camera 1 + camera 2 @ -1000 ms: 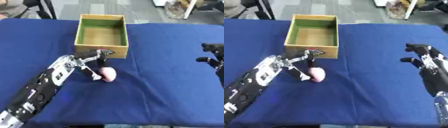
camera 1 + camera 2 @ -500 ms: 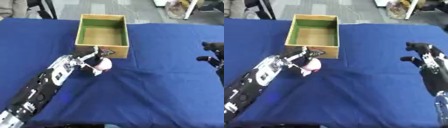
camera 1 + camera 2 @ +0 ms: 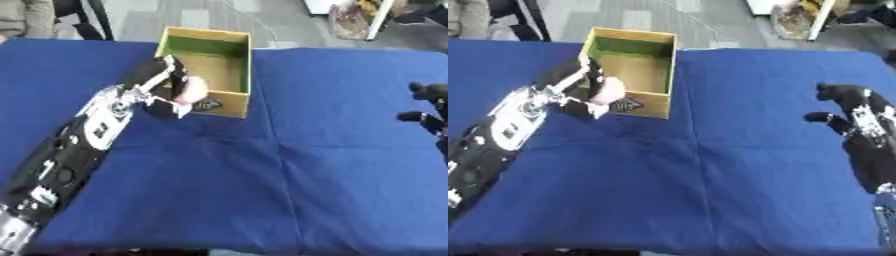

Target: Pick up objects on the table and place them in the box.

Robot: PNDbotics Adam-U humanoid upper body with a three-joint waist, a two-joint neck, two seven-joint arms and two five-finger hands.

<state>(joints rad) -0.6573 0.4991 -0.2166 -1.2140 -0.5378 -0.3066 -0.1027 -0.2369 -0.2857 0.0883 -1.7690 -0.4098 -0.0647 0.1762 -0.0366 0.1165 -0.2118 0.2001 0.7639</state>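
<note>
The left hand point(image 3: 162, 87) grasps a pink object point(image 3: 190, 90) at the box's point(image 3: 230, 100) near-left corner; its long axis cannot be told. The right hand point(image 3: 852, 112) rests relaxed.

Black arms, silver-white joint panels; left robot hand point(image 3: 164, 86) black, silver-trimmed

The left hand point(image 3: 166, 85) has risen from the worktop point(image 3: 262, 175) and moved toward the box point(image 3: 229, 65); a second ago it was low on the blue cloth in front of the box, and it now sits at the box's near left corner. The pink object point(image 3: 190, 90), which then lay on the worktop just below the fingers, is now off the surface, enclosed by the curled fingers and level with the box's front wall. The left forearm point(image 3: 96, 130) now reaches further up the worktop.
</note>
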